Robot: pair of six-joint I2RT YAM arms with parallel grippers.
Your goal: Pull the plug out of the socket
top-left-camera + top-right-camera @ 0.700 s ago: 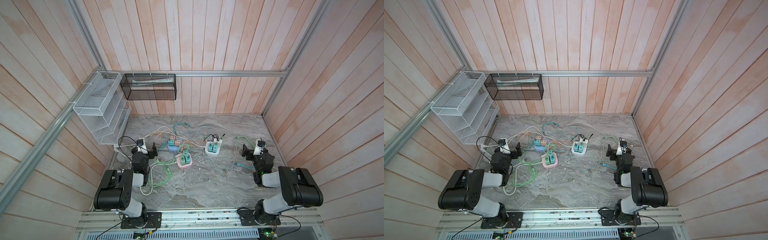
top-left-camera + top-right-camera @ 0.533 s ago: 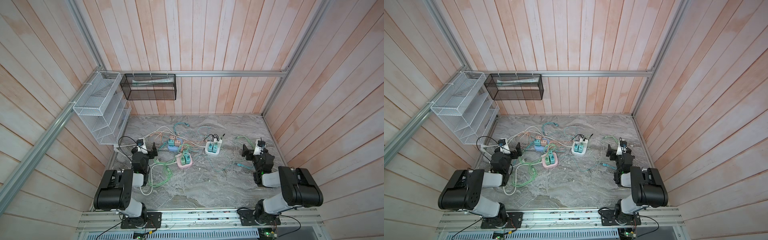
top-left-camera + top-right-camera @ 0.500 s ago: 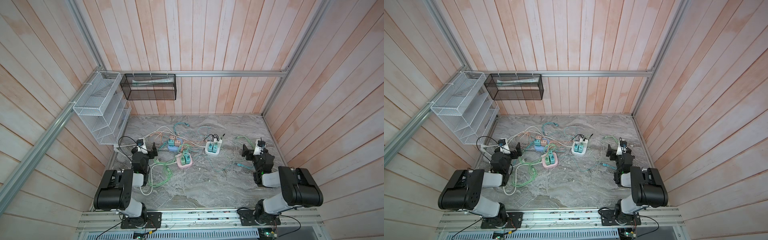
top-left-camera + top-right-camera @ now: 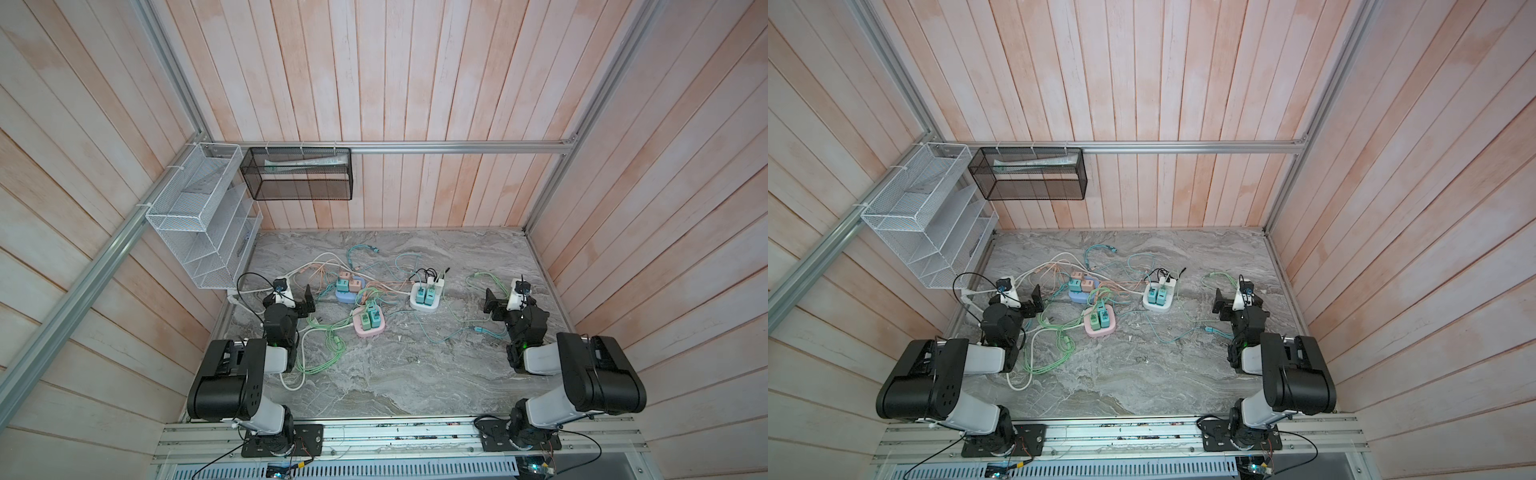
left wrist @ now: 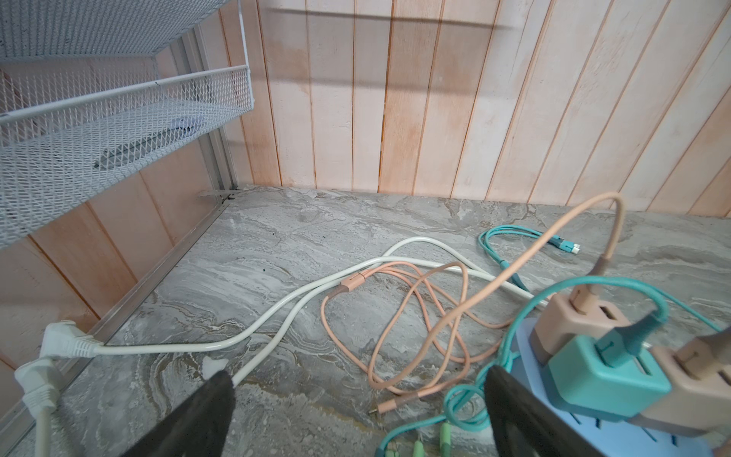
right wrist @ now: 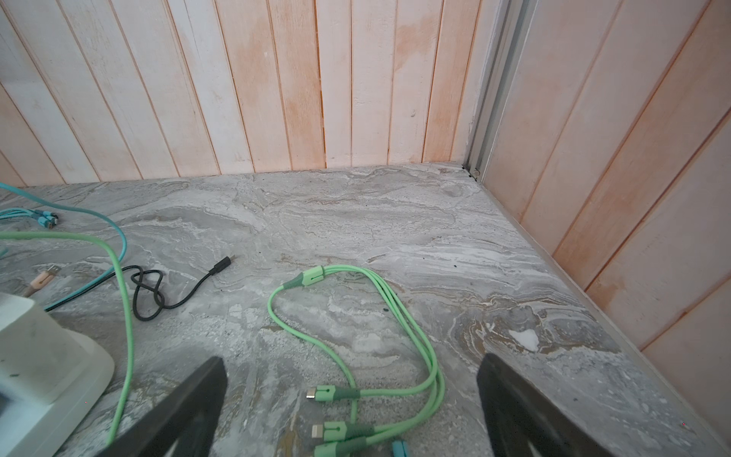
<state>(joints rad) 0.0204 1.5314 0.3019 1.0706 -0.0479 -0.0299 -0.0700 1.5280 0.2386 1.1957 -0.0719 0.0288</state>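
Note:
Three socket blocks lie mid-table in both top views: a blue one (image 4: 345, 296), a pink one (image 4: 369, 329) and a white one (image 4: 424, 305), each with small cube plugs in it. In the left wrist view the blue socket block (image 5: 668, 445) carries a teal plug (image 5: 605, 380) and two peach plugs (image 5: 569, 320). My left gripper (image 5: 358, 380) stands open just left of that block, over bare table and cables. My right gripper (image 6: 352, 362) is open too, over a green cable (image 6: 395, 316), with the white socket block (image 6: 43, 364) off to its side.
Loose peach, teal, green and black cables (image 4: 328, 345) sprawl around the blocks. Two white power cords (image 5: 277, 312) run to the left wall. A white wire rack (image 4: 199, 220) and a black mesh basket (image 4: 299, 174) hang on the walls. Wooden walls close three sides.

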